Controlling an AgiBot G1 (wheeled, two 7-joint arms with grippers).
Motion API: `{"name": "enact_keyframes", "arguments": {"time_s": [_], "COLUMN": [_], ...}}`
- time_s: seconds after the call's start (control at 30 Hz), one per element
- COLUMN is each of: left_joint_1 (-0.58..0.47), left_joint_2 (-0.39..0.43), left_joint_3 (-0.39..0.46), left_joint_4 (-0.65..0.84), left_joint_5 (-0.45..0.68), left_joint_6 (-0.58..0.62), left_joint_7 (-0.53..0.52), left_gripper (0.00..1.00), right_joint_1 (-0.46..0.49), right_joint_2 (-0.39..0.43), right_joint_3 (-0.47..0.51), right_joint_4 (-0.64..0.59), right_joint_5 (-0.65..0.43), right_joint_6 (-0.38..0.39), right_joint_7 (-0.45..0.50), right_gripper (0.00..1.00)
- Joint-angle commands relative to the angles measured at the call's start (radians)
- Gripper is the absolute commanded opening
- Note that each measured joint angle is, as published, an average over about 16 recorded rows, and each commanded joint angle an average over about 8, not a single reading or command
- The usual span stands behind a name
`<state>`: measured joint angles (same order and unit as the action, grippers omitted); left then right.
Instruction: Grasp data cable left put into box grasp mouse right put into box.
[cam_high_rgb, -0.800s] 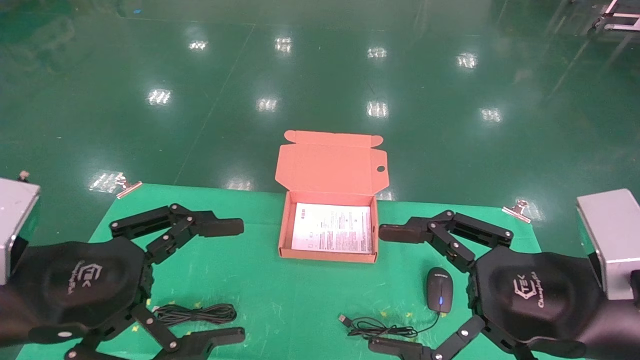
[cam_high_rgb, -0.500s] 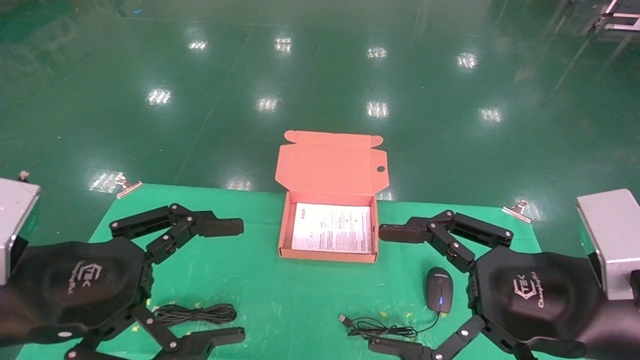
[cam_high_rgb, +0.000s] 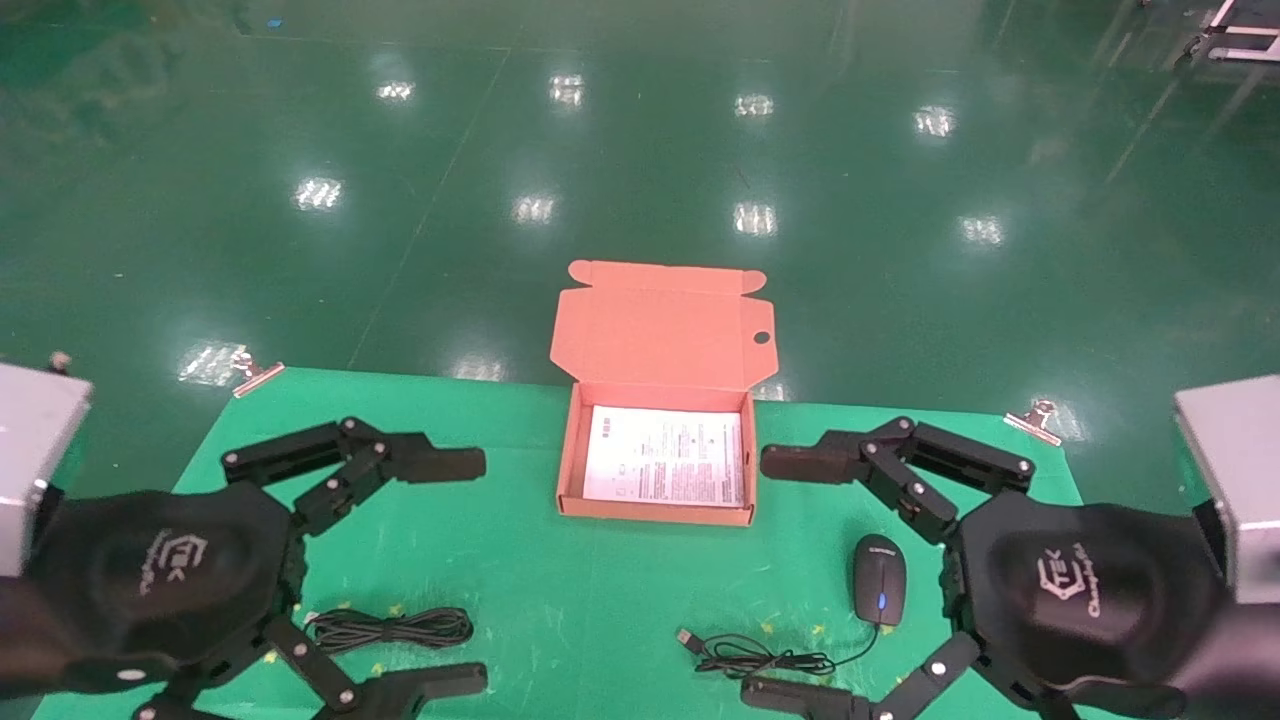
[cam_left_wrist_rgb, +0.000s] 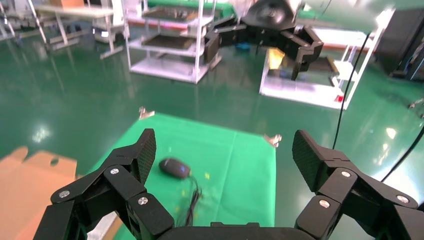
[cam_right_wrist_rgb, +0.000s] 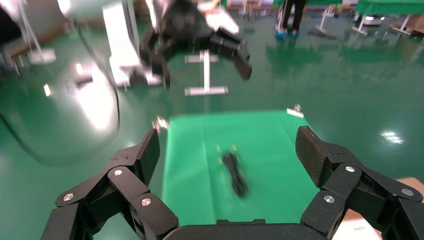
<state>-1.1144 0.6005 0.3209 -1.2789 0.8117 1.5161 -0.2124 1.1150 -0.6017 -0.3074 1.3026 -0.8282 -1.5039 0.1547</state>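
The open salmon-orange box (cam_high_rgb: 570, 460) with a white leaflet inside stands at the far middle of the green mat. The data cable (cam_high_rgb: 390, 628), a narrow black bundle, lies at the near left on the mat, far below my left gripper; it also shows in the right wrist view (cam_right_wrist_rgb: 235, 174). The black mouse (cam_high_rgb: 879, 579) with a blue light lies at the near right, its cord trailing left to a USB plug; the left wrist view shows it too (cam_left_wrist_rgb: 175, 167). My left gripper (cam_high_rgb: 478, 570) is open and empty above the mat. My right gripper (cam_high_rgb: 765, 578) is open and empty high above the mat.
The green mat (cam_high_rgb: 540, 590) is clipped at its far corners and ends at a drop to the shiny green floor. The box lid (cam_high_rgb: 660, 330) stands open toward the far side. Racks and stands are on the floor in the wrist views.
Both arms have shifted slightly: the grippers sit a little lower. The cable, mouse and box have not moved.
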Motion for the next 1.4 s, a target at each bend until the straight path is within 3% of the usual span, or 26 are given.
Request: {"name": "enact_keyframes", "arguments": {"time_s": [0.03,0.43,0.73,1.0,1.2,1.4], "left_joint_1": [-0.01,-0.201,-0.331,-0.458,-0.478,-0.45], "left_joint_2": [-0.003,0.012,0.031,0.081,0.119,0.137], "left_joint_3": [0.009,0.186,0.379,0.574,0.658,0.681], "left_joint_4": [0.004,-0.026,-0.037,-0.055,-0.058,-0.051], "left_joint_5": [0.02,0.259,0.425,0.655,0.783,0.858], "left_joint_6": [0.002,0.064,0.068,0.054,0.009,-0.06], "left_joint_7": [-0.005,-0.089,-0.082,-0.043,-0.053,-0.081], "left_gripper": [1.0,1.0,1.0,1.0,1.0,1.0], "right_joint_1": [0.009,0.171,0.3,0.338,0.351,0.348], "right_joint_2": [0.004,-0.01,-0.043,-0.092,-0.126,-0.16], "right_joint_3": [-0.006,-0.123,-0.273,-0.396,-0.465,-0.508], "right_joint_4": [0.005,0.048,0.058,0.055,0.054,0.052], "right_joint_5": [-0.026,-0.299,-0.508,-0.602,-0.692,-0.78], "right_joint_6": [-0.003,-0.053,-0.05,-0.043,-0.019,0.021], "right_joint_7": [-0.011,-0.143,-0.3,-0.419,-0.471,-0.451], "right_gripper": [1.0,1.0,1.0,1.0,1.0,1.0]}}
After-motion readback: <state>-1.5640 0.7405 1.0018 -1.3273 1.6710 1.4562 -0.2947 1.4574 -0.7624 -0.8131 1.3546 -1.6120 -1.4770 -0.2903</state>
